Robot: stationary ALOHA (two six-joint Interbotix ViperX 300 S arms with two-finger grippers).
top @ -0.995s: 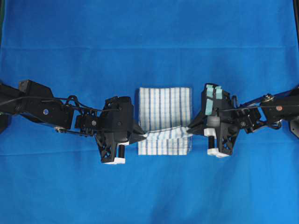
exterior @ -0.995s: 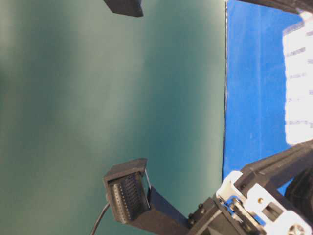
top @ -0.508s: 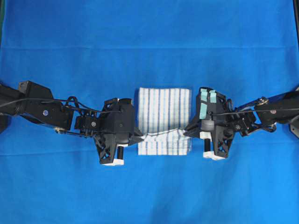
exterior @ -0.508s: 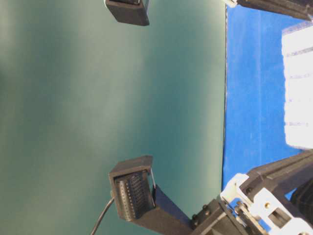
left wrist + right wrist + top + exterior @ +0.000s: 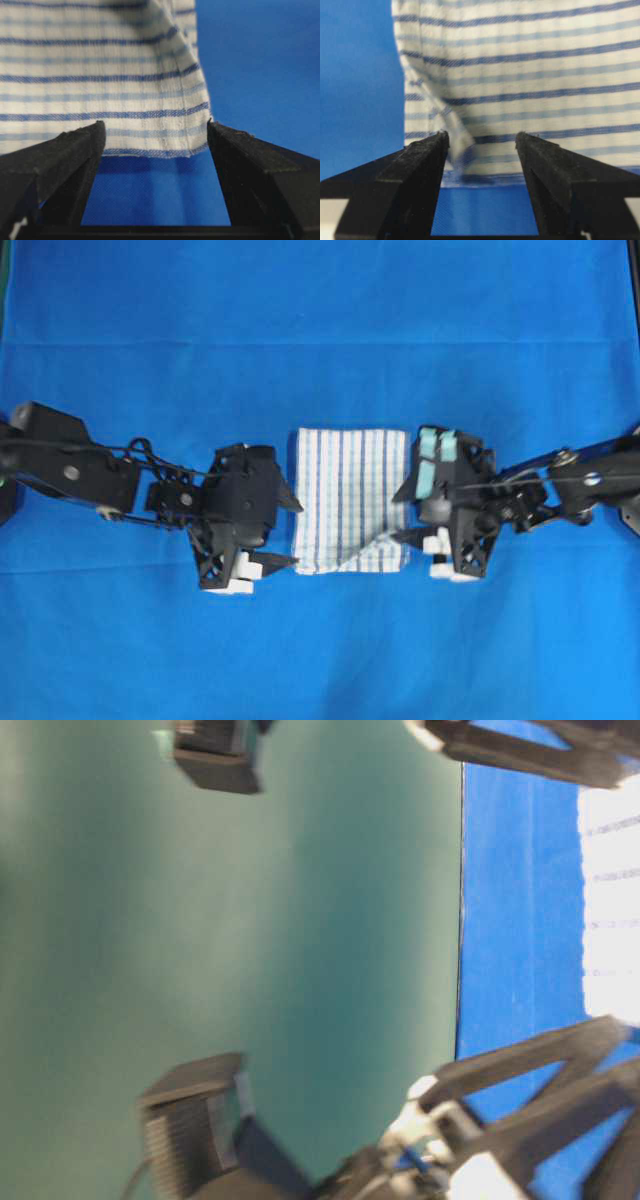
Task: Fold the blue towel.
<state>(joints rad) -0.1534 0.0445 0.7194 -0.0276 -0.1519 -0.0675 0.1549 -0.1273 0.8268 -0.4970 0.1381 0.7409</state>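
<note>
The blue towel (image 5: 350, 498) is a white cloth with blue check stripes, lying folded on the blue table covering (image 5: 320, 330) between the two arms. A small flap near its lower right edge is still folded over. My left gripper (image 5: 296, 534) is open and empty at the towel's left edge. In the left wrist view the towel (image 5: 100, 75) ends just beyond the gripper (image 5: 155, 127). My right gripper (image 5: 397, 514) is open and empty at the towel's right edge. In the right wrist view a blurred fold of the towel (image 5: 520, 75) sits by the gripper (image 5: 481, 136).
The blue table covering (image 5: 510, 920) spreads in all directions around the towel. In the table-level view a green backdrop (image 5: 250, 920) fills the left side, and the towel (image 5: 612, 910) shows at the right edge behind blurred arm parts.
Both grippers have opened and let go of the towel's lifted edge. The raised fold has dropped onto the towel. The right gripper has drawn slightly inward.
</note>
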